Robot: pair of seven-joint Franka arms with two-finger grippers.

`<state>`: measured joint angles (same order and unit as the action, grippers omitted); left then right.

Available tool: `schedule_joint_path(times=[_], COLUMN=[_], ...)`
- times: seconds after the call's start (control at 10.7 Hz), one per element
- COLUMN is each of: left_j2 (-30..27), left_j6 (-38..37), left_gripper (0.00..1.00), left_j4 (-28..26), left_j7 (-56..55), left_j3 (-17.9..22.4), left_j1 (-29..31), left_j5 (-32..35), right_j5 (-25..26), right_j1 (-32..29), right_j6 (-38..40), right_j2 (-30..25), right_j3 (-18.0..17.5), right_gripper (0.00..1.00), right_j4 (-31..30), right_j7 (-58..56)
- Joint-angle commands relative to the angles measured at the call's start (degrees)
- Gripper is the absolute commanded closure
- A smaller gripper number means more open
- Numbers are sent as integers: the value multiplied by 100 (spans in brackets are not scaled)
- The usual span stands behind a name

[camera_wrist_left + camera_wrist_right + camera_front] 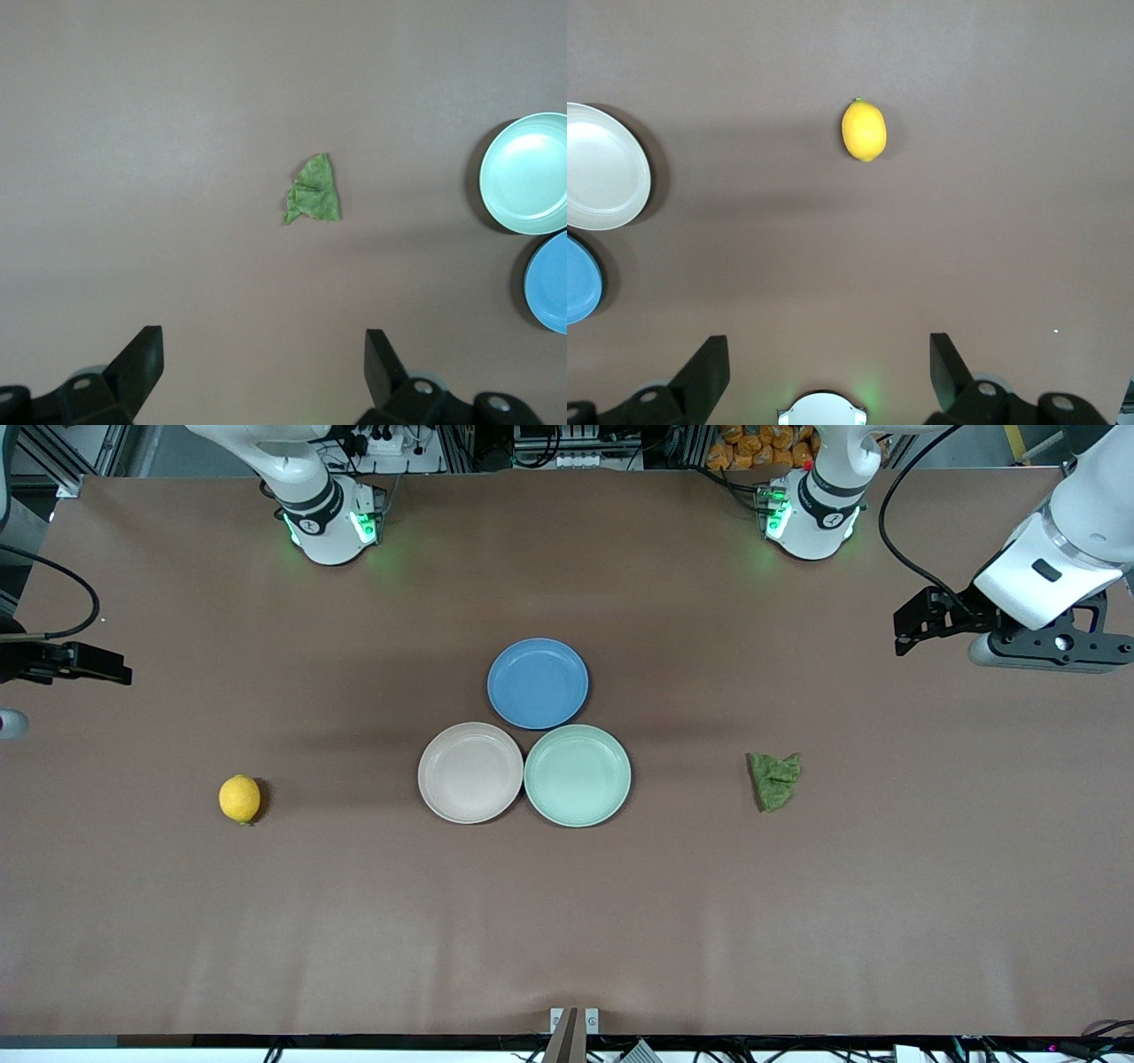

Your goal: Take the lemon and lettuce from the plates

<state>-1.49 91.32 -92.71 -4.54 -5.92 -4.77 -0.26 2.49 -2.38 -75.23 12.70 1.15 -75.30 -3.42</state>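
The yellow lemon (240,798) lies on the bare table toward the right arm's end, apart from the beige-pink plate (470,772). It also shows in the right wrist view (864,130). The dark green lettuce (774,779) lies on the bare table toward the left arm's end, apart from the mint green plate (577,775). It also shows in the left wrist view (314,192). Both plates hold nothing. My left gripper (264,335) is open and empty, up over the table's left-arm end (902,633). My right gripper (829,340) is open and empty, up over the right-arm end (124,673).
A blue plate (538,683), holding nothing, touches both other plates and lies farther from the front camera. The arm bases (330,522) (811,514) stand at the table's back edge. The brown table (567,921) has a wide bare stretch toward the front camera.
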Motion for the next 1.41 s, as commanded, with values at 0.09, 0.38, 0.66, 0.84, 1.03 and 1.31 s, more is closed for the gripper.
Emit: schedule_joint_path(times=[0.09,0.38,0.66,0.84,1.03,1.31], left_j2=[-9,-1,8,8,8,8], left_j6=[-123,-44,62,62,62,62], left_gripper=[0,0,0,0,0,0], left_j4=[104,112,112,112,112,112], left_j7=[146,146,146,146,137,137], left_j3=[-5,3,39,39,21,21], left_j1=[56,64,73,73,73,73], left_j5=[-79,-53,-53,-9,-9,-9], right_j5=[-47,-65,-65,-65,-65,-74], right_j1=[378,352,387,396,405,545], right_j6=[-578,-589,-685,-774,-827,-809], right_j2=[-714,-795,-891,-944,-1032,-1155], right_j3=[386,378,360,360,360,342], right_gripper=[0,0,0,0,0,0], right_j4=[-1088,-1179,-1223,-1311,-1434,-1426], right_j7=[114,105,105,105,105,105])
